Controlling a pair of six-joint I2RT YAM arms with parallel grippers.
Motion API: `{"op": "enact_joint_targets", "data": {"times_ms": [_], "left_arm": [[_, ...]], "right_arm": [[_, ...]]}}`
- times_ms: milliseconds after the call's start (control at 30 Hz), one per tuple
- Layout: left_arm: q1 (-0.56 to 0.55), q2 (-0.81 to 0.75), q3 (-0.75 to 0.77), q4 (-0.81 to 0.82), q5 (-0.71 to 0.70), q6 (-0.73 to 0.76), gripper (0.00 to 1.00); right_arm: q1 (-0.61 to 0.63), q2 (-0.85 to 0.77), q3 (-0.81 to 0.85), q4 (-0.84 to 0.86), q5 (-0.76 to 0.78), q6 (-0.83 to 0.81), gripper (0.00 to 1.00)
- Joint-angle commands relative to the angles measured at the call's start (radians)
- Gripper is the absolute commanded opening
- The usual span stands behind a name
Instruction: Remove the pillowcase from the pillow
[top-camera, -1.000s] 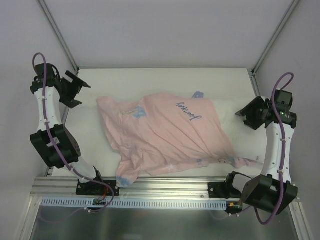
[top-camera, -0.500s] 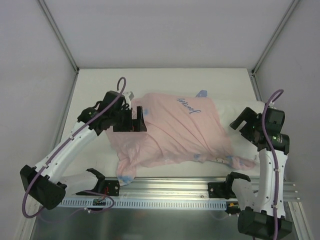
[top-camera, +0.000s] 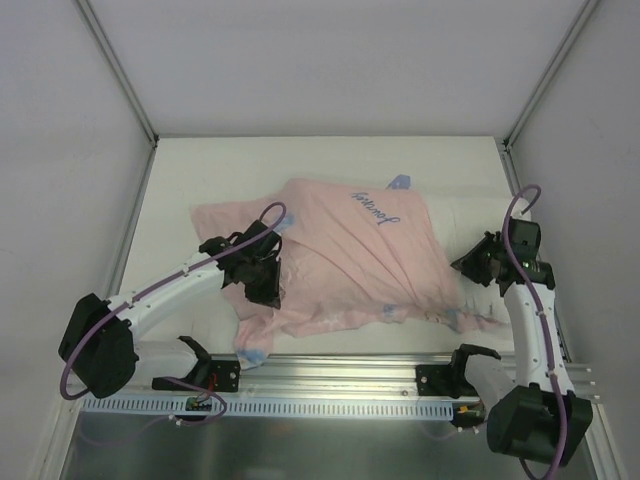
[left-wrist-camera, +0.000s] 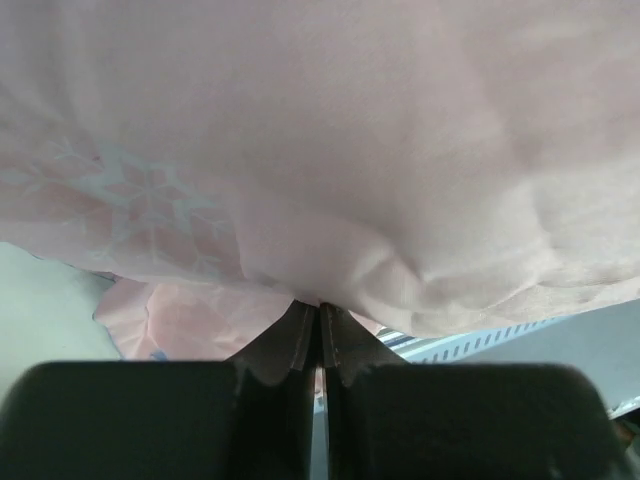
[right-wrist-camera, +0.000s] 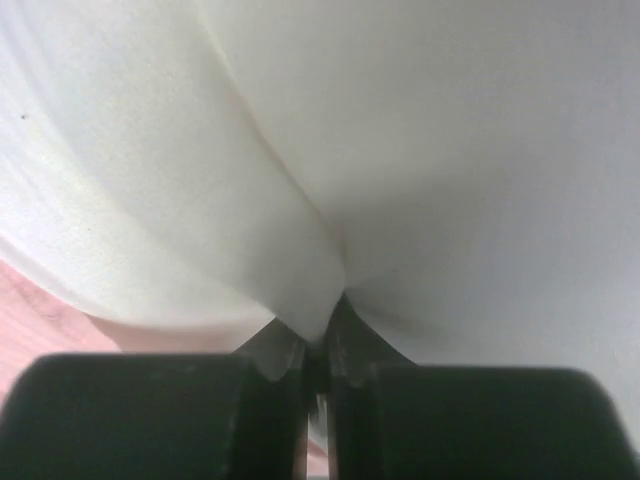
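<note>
The pillowcase (top-camera: 340, 260) lies pale pink side up over the middle of the table, crumpled, with a blue corner at the back. The white pillow (top-camera: 470, 218) sticks out of it at the right end. My left gripper (top-camera: 264, 283) is down on the near-left part of the cover. In the left wrist view it (left-wrist-camera: 320, 308) is shut on a fold of the pink pillowcase (left-wrist-camera: 350, 130). My right gripper (top-camera: 472, 266) is at the pillow's right end. In the right wrist view it (right-wrist-camera: 323, 340) is shut on a pinch of the white pillow (right-wrist-camera: 450, 150), with pink cloth (right-wrist-camera: 40, 320) at the lower left.
The white table (top-camera: 250, 160) is walled by pale panels at both sides and the back. An aluminium rail (top-camera: 340, 375) with the arm bases runs along the near edge. A corner of the cover hangs over that edge (top-camera: 250, 352).
Both arms came in from the sides to the bedding. The left gripper went from open to shut on the cover's near-left part. The right gripper shut on the pillow's end.
</note>
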Motion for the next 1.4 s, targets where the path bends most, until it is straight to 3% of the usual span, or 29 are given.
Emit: {"op": "enact_joint_targets", "data": {"times_ms": [0,100,200,333,400,433,533,567,667,867,900,933,967,1033,1067,1133,1267,1367], "left_arm": [[-0.004,-0.045,0.038,0.01,-0.06,-0.006,0.0],[0.039,-0.095,0.066,-0.052,-0.114,0.017,0.0],[0.126,-0.158,0.103,-0.139,-0.161,0.061,0.0],[0.458,-0.22,0.161,-0.205,-0.185,0.12,0.0],[0.563,-0.237,0.199,-0.223,-0.185,0.132,0.0],[0.655,-0.238,0.21,-0.228,-0.181,0.132,0.0],[0.795,-0.24,0.25,-0.233,-0.182,0.115,0.0],[0.896,-0.238,0.259,-0.231,-0.171,0.101,0.0],[1.033,-0.222,0.301,-0.227,-0.126,0.06,0.0],[1.045,-0.177,0.33,-0.185,-0.03,0.04,0.0],[1.041,-0.175,0.309,-0.169,0.005,0.051,0.03],[1.035,-0.172,0.298,-0.152,0.045,0.063,0.42],[1.021,-0.171,0.288,-0.132,0.082,0.092,0.66],[0.916,-0.168,0.293,-0.109,0.084,0.107,0.94],[0.859,-0.154,0.305,-0.107,-0.006,0.121,0.99],[0.71,-0.128,0.343,-0.11,-0.091,0.121,0.99],[0.621,0.011,0.464,-0.109,-0.131,0.082,0.99],[0.592,0.163,0.599,-0.107,-0.134,0.061,0.99]], "right_arm": [[0.013,0.095,0.098,0.072,-0.005,0.073,0.01],[-0.025,0.168,0.247,0.063,0.072,0.087,0.01],[-0.121,0.273,0.406,0.065,0.04,0.122,0.01],[-0.171,0.373,0.559,0.035,0.018,0.141,0.01],[-0.187,0.393,0.582,0.034,0.015,0.145,0.01],[-0.192,0.403,0.588,0.032,0.013,0.147,0.01],[-0.217,0.408,0.571,0.034,0.01,0.145,0.01],[-0.223,0.411,0.556,0.034,0.007,0.138,0.01],[-0.226,0.396,0.51,0.034,-0.009,0.121,0.01],[-0.224,0.296,0.338,0.068,-0.017,0.064,0.01],[-0.223,0.275,0.302,0.072,-0.04,0.047,0.06],[-0.221,0.266,0.289,0.075,-0.055,0.035,0.21],[-0.217,0.258,0.282,0.077,-0.063,0.024,0.46],[-0.174,0.22,0.294,0.042,-0.001,-0.008,0.87],[-0.121,0.207,0.312,0.019,0.047,-0.017,0.97],[-0.064,0.163,0.372,-0.038,0.209,-0.025,0.96],[0.058,0.138,0.47,-0.076,0.323,-0.021,0.96],[0.124,0.215,0.565,-0.092,0.365,-0.034,0.96]]}}
